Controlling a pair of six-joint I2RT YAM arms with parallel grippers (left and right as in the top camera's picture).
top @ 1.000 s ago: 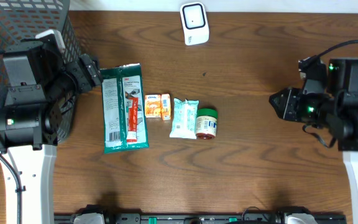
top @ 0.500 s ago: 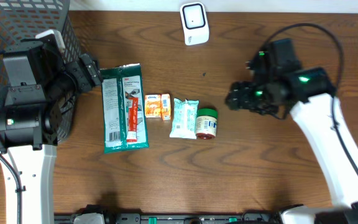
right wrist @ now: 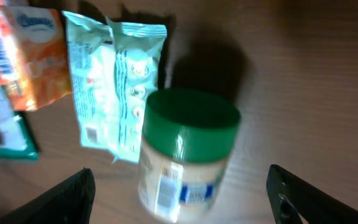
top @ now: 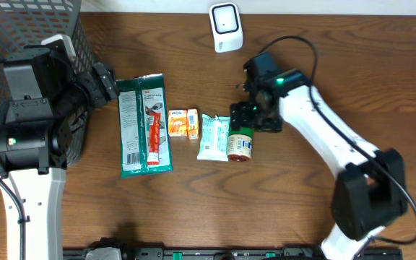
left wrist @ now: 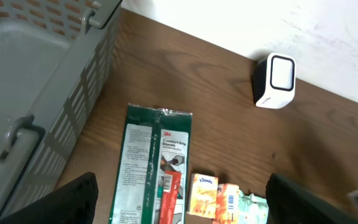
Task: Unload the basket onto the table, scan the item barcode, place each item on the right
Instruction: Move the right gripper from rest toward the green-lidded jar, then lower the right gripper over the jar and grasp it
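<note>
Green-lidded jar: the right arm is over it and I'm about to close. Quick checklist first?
1. Right gripper open: ok, fingers stand wide in the wrist view.
2. Green-lidded jar between the fingers: ok, roughly centred.
3. Room beside the jar: not ok, the pale blue packet lies against it; a finger might catch it.
4. Barcode facing out: cannot tell, label blurred.
5. Way to the white scanner: ok, bare table between.
6. Left gripper out of the way: ok, open, by the basket.
</note>
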